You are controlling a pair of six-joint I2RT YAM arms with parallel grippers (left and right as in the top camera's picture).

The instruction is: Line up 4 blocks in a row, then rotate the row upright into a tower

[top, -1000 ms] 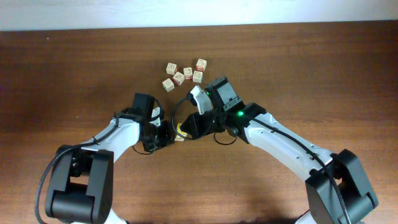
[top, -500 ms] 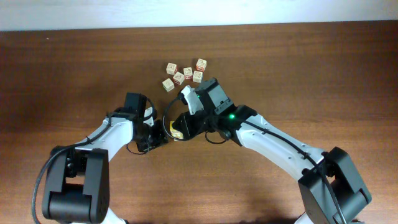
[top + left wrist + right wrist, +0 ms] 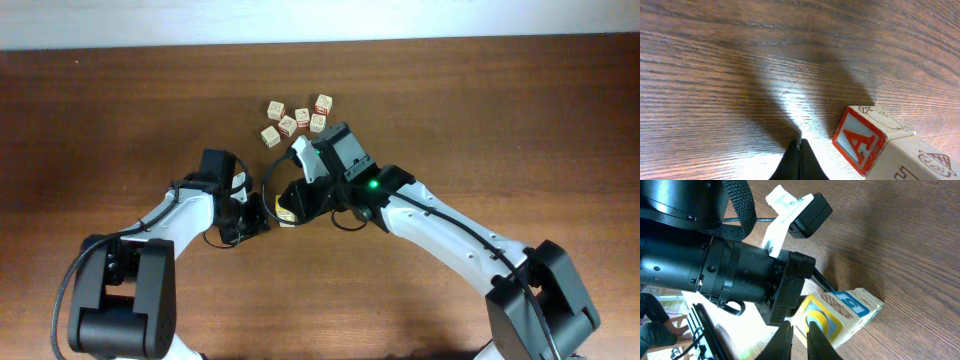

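A block with a red "A" face stands on the table in the left wrist view, touching a printed beige block beside it. My left gripper is shut and empty, its tips on the wood just left of the "A" block. In the right wrist view a block with a yellow-and-blue face and a blue mark on top lies right before my right gripper. Its jaws stand a narrow gap apart and hold nothing. From overhead both grippers meet at these blocks, which are mostly hidden.
Several other pale cubes with reddish prints sit clustered behind the grippers. The left arm's black wrist fills the space close to my right fingers. The table's far edge meets a white surface.
Both arms have shifted left along the table, the right one also away from the front edge. The right jaws, shut before, now stand slightly parted. The left gripper stays shut.
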